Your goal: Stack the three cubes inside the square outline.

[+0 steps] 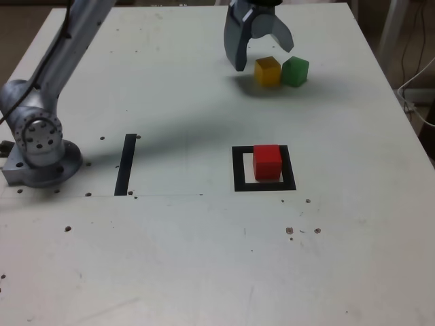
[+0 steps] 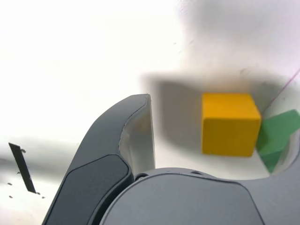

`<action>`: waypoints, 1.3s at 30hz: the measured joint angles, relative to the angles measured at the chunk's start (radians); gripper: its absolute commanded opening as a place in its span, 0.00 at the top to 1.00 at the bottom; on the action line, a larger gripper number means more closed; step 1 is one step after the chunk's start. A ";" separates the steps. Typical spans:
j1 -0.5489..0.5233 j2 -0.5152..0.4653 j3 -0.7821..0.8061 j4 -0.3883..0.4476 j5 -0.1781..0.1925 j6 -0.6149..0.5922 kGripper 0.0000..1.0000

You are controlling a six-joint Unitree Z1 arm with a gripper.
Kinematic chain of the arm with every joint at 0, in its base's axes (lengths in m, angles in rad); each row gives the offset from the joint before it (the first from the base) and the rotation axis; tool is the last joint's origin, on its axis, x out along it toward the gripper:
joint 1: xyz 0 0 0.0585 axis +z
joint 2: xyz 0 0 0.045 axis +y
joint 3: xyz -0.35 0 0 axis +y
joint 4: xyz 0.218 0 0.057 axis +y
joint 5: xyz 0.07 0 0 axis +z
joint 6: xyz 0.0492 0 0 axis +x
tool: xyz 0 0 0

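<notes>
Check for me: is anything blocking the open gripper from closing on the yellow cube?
Partly. The green cube sits tight against the yellow cube on the exterior view's right, where one of the fingers would need to go. The gripper is open just above; the other side is bare table.

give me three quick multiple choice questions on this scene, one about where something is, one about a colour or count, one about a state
1. Where is the red cube?
A. inside the square outline
B. on the black strip
C. on top of the green cube

2. Which cube sits right beside the green one?
A. blue
B. yellow
C. red

3. How is the pincer?
A. shut on the red cube
B. shut and empty
C. open, holding nothing

Answers:
1 A: the red cube rests within the black frame.
2 B: the yellow cube stands next to the green one at the table's far side.
3 C: its fingers are spread apart above the yellow cube.
</notes>
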 measured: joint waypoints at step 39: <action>0.016 0.083 -0.064 0.054 -0.041 0.021 0.19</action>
